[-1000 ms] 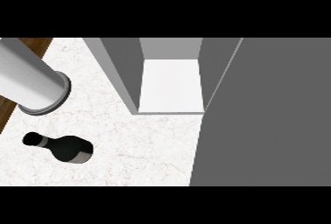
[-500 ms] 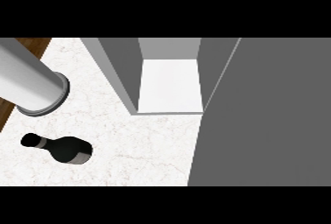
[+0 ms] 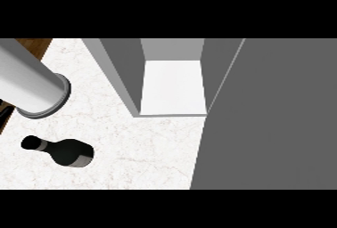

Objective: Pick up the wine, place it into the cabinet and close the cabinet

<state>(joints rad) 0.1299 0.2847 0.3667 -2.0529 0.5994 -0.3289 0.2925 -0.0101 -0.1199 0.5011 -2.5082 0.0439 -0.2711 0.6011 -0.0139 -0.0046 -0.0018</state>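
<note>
Nearest, a dark glass wine bottle (image 3: 60, 151) stands on the white marbled worktop (image 3: 145, 151) near its front left corner, untouched. Beyond it, at the left edge, a grey cylinder stands on the worktop; only part of a black hand shows, so whether either is apart or together cannot be told. Farther back stands the open grey cabinet (image 3: 172, 75), its white floor bare, its door (image 3: 270, 116) filling the right.

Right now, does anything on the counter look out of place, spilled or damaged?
Nothing stands out. The wine bottle stands on the marble counter, intact, with no spill around it. The cabinet is open, as the task needs. A grey cylinder stands at the left; only part of a black hand is visible.
</note>
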